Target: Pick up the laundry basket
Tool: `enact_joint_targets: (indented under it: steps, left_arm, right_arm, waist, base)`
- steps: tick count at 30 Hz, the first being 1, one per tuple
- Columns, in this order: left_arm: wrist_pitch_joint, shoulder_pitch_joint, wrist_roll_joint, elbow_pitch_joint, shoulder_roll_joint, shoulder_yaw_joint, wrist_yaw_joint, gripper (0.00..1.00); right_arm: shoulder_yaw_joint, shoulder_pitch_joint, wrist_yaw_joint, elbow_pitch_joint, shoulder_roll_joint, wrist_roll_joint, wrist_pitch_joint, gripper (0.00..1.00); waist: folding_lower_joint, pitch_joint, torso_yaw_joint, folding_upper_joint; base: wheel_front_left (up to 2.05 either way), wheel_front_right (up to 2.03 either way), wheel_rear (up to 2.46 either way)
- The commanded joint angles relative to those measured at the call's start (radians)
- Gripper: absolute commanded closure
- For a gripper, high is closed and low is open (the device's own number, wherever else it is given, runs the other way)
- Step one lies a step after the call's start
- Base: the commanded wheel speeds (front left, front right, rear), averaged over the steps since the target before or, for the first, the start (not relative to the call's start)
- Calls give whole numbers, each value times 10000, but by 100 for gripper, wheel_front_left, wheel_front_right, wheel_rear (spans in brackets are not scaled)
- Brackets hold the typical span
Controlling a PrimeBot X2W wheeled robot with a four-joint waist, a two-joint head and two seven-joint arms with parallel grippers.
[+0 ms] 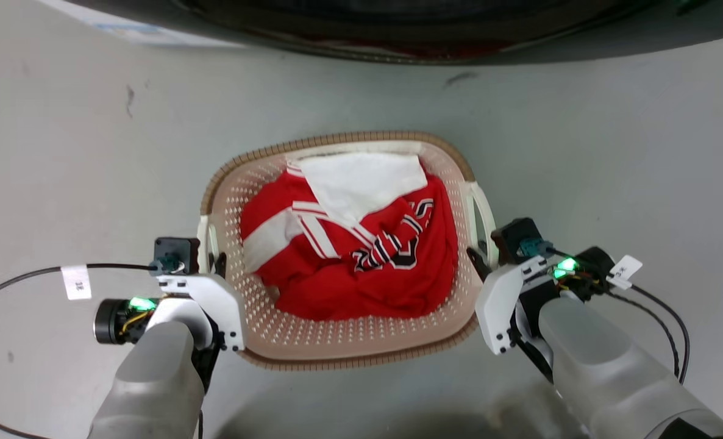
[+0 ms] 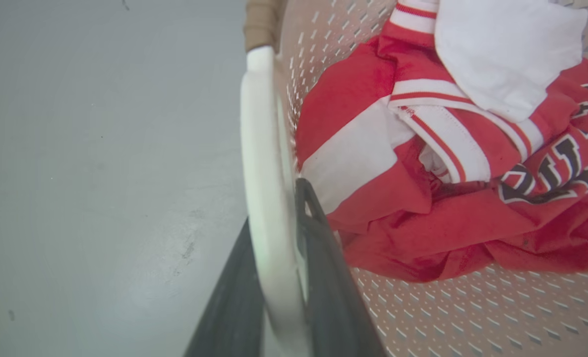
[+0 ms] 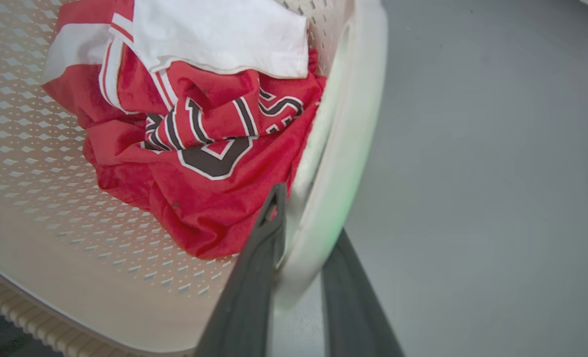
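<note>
Head view: laundry basket (image 1: 337, 344) low on the grey floor (image 1: 63, 152) between both arms, loaded with a red garment (image 1: 349, 280) and a white cloth (image 1: 361, 180); cannot tell whether resting on the floor or just clear of it. Left claw (image 1: 217, 263) at the white left handle (image 1: 203, 235), right claw (image 1: 477, 256) at the right handle (image 1: 484, 210), roughly level with each other. Judged as the lift itself: raise both arms together at the same rate, to hold the rim flat and stop the load sliding.

Left wrist view: left claw (image 2: 274, 208) clamped across the left handle (image 2: 259, 124), one dark finger outside, the other inside against the perforated wall, close to the red garment (image 2: 423, 233) but apparently not pinching it. Grip firmly before taking weight; thin plastic likely to flex.

Right wrist view: right claw (image 3: 309, 213) likewise closed on the right handle (image 3: 353, 99), handle seated well down between the fingers. Avoid pulling the arms apart or squeezing inward; lift straight up, slowly, watching for slip at either handle.
</note>
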Motion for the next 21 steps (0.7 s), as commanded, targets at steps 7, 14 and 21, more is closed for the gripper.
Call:
enact_joint_targets:
  steps: [7,14,21]
  left_arm:
    - [577,475,-663,50,-281,-812,-11,100]
    - [1279,912,-1356,74,-293,-1516,-16,100]
    - [1988,1433,-2225,-130,-218,-2365,-17,100]
  right_arm:
    - [664,584,161,-101,293,650,358,100]
    - [1015,1100,161,-38,231,1259,904,100]
    - [1457,1673,161,-171,156,1948,1548,100]
  waist:
    - [0,-1673,-203,0]
    - [0,-2763,-350,0]
    - [0,-4083,-562,0]
  base:
    - [0,0,0]
    - [0,0,0]
    - [0,0,0]
